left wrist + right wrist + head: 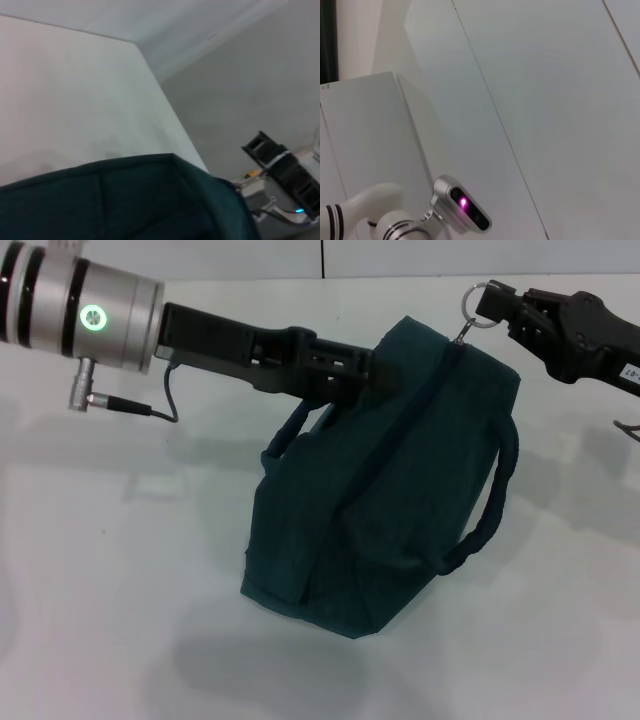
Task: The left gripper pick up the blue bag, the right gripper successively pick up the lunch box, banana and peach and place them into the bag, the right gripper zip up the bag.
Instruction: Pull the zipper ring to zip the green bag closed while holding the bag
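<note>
Head view: the dark teal-blue fabric bag (385,490) sits centre frame, lifted and tilted, its lower corner toward the bottom centre above the white table (110,570) with a shadow under it. Top seam runs diagonally from lower centre up to the upper right, zipper closed along what shows. 2 dark loop handles are visible: 1 on the left side (285,435), 1 hanging down the right side (490,505). The left gripper (365,370) comes in from the upper left on its silver-and-black arm and meets the bag's top left edge; the fingertips are buried in fabric, jaws wide open at the bag's upper edge. The right gripper (500,308) enters from the upper right, its jaws closed on the metal ring zipper pull (477,302), which sits at the bag's top right corner, ring sticking out just left of the jaw tips. Left wrist view: bag's teal edge (130,200) fills the lower part of the frame, table and wall behind it. Right wrist view: only white wall panels and part of the robot's white body (395,220) at lower left; no bag, no fingers in that view.
</note>
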You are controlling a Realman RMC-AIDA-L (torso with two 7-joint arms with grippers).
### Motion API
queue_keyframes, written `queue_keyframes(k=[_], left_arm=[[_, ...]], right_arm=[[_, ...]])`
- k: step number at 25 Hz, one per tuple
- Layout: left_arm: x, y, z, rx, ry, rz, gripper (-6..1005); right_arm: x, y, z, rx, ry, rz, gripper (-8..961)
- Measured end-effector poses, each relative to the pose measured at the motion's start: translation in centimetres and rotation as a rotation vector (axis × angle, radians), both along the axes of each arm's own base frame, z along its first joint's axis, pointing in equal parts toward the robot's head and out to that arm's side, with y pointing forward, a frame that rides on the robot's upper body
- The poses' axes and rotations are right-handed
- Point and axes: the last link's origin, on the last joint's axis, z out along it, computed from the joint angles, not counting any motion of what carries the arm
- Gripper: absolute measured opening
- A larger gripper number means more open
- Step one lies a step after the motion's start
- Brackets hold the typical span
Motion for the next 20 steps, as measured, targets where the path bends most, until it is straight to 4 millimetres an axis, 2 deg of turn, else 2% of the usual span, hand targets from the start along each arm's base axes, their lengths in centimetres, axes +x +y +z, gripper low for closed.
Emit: queue_keyframes(k=[3, 10, 20], left_arm=[[0.6, 0.2, 0.3, -0.005, 0.001, -0.005, 892], [0.6, 0.2, 0.4, -0.003, 0.01, -0.003, 893], [0.6, 0.1, -0.6, -0.019, 0.065, -0.02, 890]], right_arm=[[0.0, 0.0, 0.0, 0.001, 0.0, 0.001, 20], [-0.1, 0.1, 0.0, 0.002, -0.001, 0.006, 20], [-0.3, 0.0, 0.0, 0.004, 0.0, 0.023, 20]])
